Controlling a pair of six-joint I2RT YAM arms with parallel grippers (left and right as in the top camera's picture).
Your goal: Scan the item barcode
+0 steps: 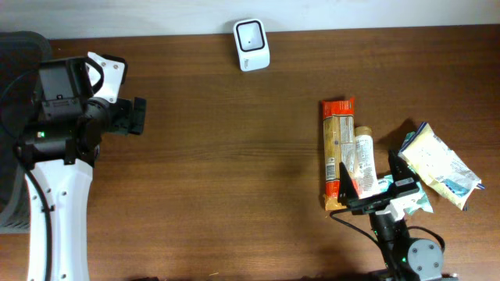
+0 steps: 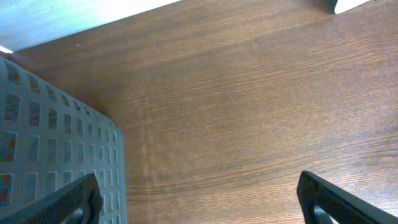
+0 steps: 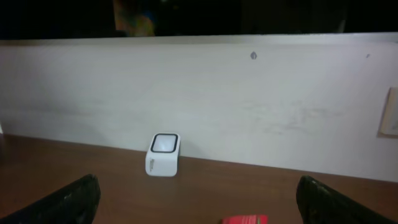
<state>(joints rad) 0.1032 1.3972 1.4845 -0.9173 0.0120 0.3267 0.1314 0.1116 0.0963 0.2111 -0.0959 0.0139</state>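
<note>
Right hand point(image 1: 369, 170), spread wide and holding nothing, is hovering over the long red packet point(image 1: 338, 152), which is lying flat on the counter point(image 1: 234, 172) well apart from the scanner point(image 1: 251, 44) and looking light, crinkly and slippery, probably best pinched across its narrow width.

Table point(image 1: 234, 172): dark brown wood, grain running lengthwise, faint sheen.
Wall point(image 3: 199, 93): off-white, scuffed, rising from the table's far edge.
Mark point(image 3: 253, 56): small, dark, high on the wall.
Plate point(image 3: 390, 112): pale, on the wall at the right edge.
Dark band point(image 3: 280, 15): above the wall, unlit.
Bin point(image 2: 56, 155): grey, grid-perforated, at the table's left end.
</note>
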